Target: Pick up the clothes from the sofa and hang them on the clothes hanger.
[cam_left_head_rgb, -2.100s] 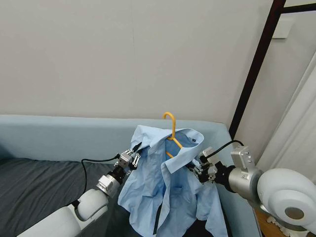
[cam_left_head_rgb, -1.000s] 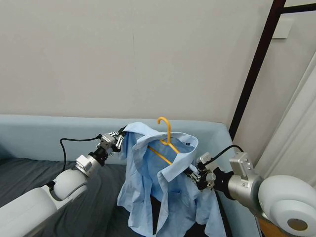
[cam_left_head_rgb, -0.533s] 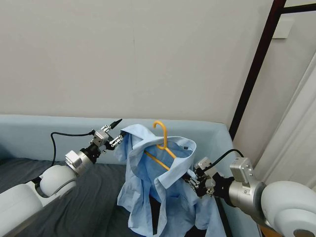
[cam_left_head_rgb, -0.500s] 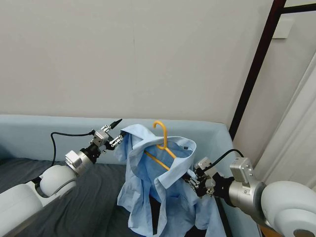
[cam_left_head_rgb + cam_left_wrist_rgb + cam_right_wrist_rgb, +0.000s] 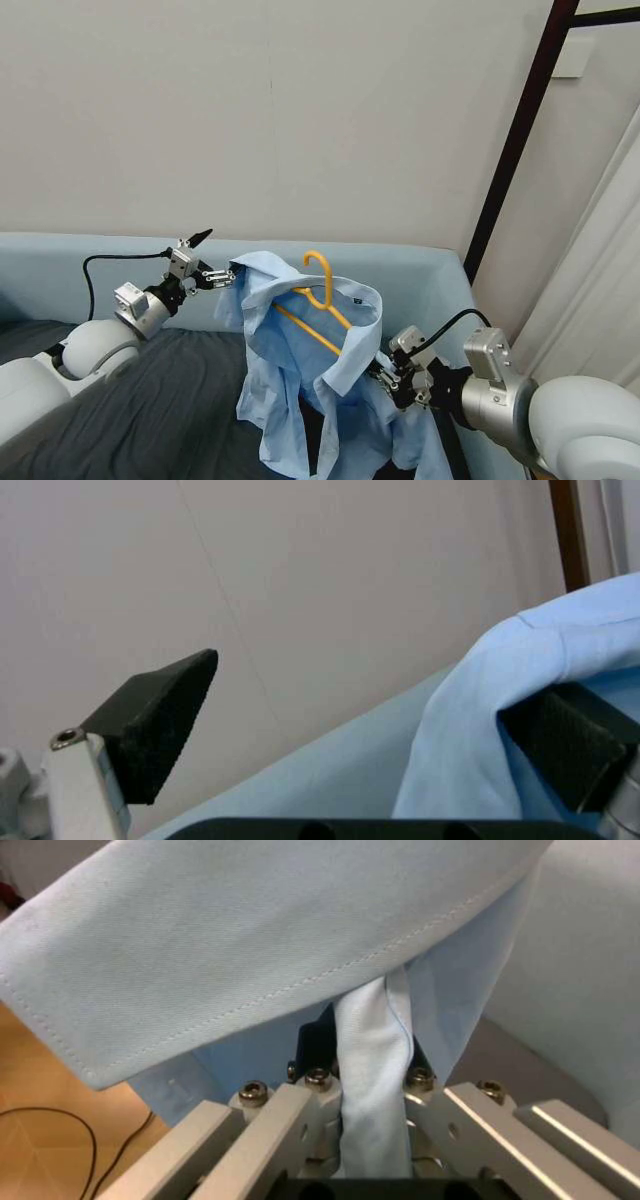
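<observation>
Head view: a light blue shirt (image 5: pixel 282 400) hangs on a yellow hanger (image 5: pixel 324 290), up in the air in front of the sofa (image 5: pixel 80 270).
Where the shirt is: between the two arms, near the right end of the sofa. Its bottom droops down toward the dark grey seat (image 5: pixel 130 420).
Tool on the right: the right gripper (image 5: pixel 385 373) is low on the shirt's right side and is squeezed tight on a fold of it. In the right wrist view the right gripper (image 5: pixel 368 1054) has the cloth pinched between its two fingers (image 5: pixel 315 1044), just under the collar (image 5: pixel 250 952).
Tool on the left: the left gripper (image 5: pixel 213 258) is up by the shirt's shoulder on the robot's left. Its fingers are spread wide and hold nothing. In the left wrist view the shirt's edge lies against one black pad (image 5: pixel 575 742), and the other finger is well apart from it.
Around: a plain pale wall (image 5: pixel 300 120) is behind. A dark pole (image 5: pixel 510 150) slants up on the right, with a white curtain (image 5: pixel 600 280) beside it. A black cable (image 5: pixel 120 258) loops off the left arm.
In the way: the shirt covers much of the hanger, so just the hook and two thin bars peek out.
Feel and shape: the shirt is thin, soft cloth with neat stitched edges. The hanger is smooth with a round hook. The pad is bumpy. The right gripper is grey metal with round screws (image 5: pixel 253 1088). The floor (image 5: pixel 40 1080) is wood.
</observation>
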